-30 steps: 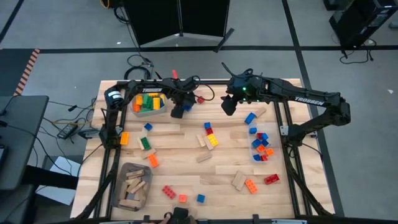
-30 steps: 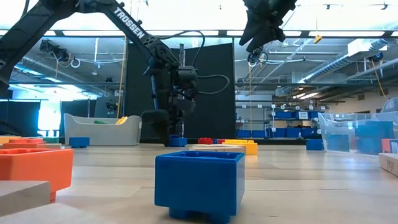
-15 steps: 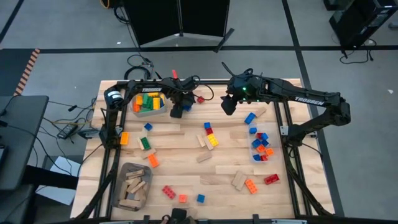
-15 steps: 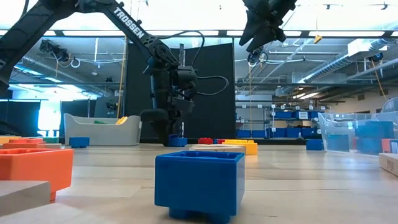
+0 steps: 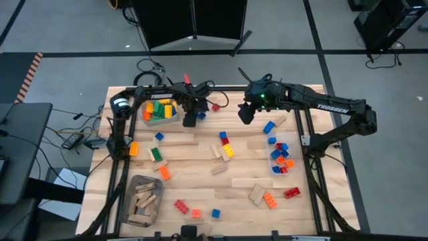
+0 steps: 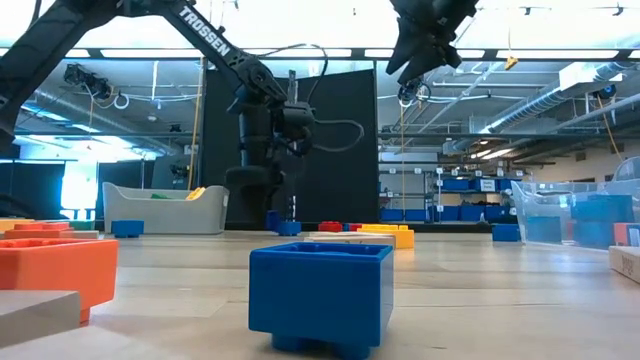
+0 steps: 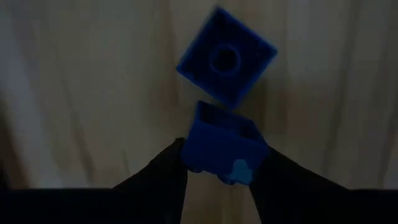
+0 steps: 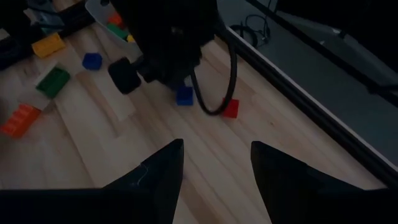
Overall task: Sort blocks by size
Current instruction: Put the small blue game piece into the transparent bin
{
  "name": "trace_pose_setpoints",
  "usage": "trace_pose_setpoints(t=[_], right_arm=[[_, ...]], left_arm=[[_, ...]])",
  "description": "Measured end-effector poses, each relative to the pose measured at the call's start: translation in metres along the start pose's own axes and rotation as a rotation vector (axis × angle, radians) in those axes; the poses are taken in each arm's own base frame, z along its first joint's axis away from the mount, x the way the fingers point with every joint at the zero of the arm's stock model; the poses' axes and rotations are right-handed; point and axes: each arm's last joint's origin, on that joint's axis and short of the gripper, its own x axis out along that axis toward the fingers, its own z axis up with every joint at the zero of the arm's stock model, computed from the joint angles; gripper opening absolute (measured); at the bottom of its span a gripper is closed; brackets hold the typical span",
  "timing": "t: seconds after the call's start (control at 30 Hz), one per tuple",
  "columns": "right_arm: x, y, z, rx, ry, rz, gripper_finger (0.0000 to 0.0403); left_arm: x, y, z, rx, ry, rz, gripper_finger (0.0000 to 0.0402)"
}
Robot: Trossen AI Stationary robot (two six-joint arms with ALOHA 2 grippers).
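My left gripper [image 5: 190, 120] is shut on a small blue brick [image 7: 224, 149] at the table's far side, just right of the grey bin [image 5: 160, 121] of coloured bricks. A second small blue brick [image 7: 227, 61] lies on the wood right beside it; it also shows in the high view [image 5: 201, 115]. My right gripper [image 5: 246, 112] is open and empty, high above the table's far middle [image 6: 415, 55]. Other red, blue, green, yellow and orange bricks and tan wooden pieces lie scattered over the table. My left gripper pinches the small blue brick by two opposite sides [image 7: 194, 149] between its two fingers. The fingers point down from above. The brick sits a little above the table [image 6: 272, 218], clear of the blue brick that lies there.
A clear bin [image 5: 273, 163] with small bricks stands at the right. A grey bin [image 5: 133, 181] of wooden pieces stands at the near left. A red brick [image 5: 215, 106] lies near the far edge. Long wooden pieces [image 5: 177, 140] lie mid-table. A blue brick [image 6: 320, 290] sits near the low camera.
My left gripper has risen a little from the table with the small blue brick, which is now lifted clear; the other blue brick stays on the wood.
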Motion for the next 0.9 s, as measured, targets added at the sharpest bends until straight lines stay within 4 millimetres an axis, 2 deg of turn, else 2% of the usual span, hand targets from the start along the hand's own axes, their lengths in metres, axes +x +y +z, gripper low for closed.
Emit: trace_pose_setpoints(t=[0.3, 0.53, 0.67, 0.83, 0.9], right_arm=[[-0.002, -0.006, -0.018, -0.061, 0.186, -0.063, 0.0202], [-0.010, -0.002, -0.032, -0.173, 0.242, -0.071, 0.0202], [-0.020, -0.007, -0.061, -0.179, 0.219, -0.045, 0.0202], [-0.039, -0.025, -0.108, -0.047, 0.130, 0.005, 0.0202], [-0.045, -0.029, -0.120, 0.021, 0.048, 0.054, 0.0202]], left_arm=[[-0.032, -0.003, 0.003, -0.178, -0.119, -0.026, 0.0163], [-0.048, -0.023, 0.017, -0.295, -0.196, -0.058, 0.0164], [-0.055, -0.036, 0.033, -0.374, -0.295, -0.054, 0.0165], [-0.073, -0.054, 0.057, -0.419, -0.402, -0.064, 0.0165], [-0.083, -0.060, 0.067, -0.427, -0.453, -0.070, 0.0165]])
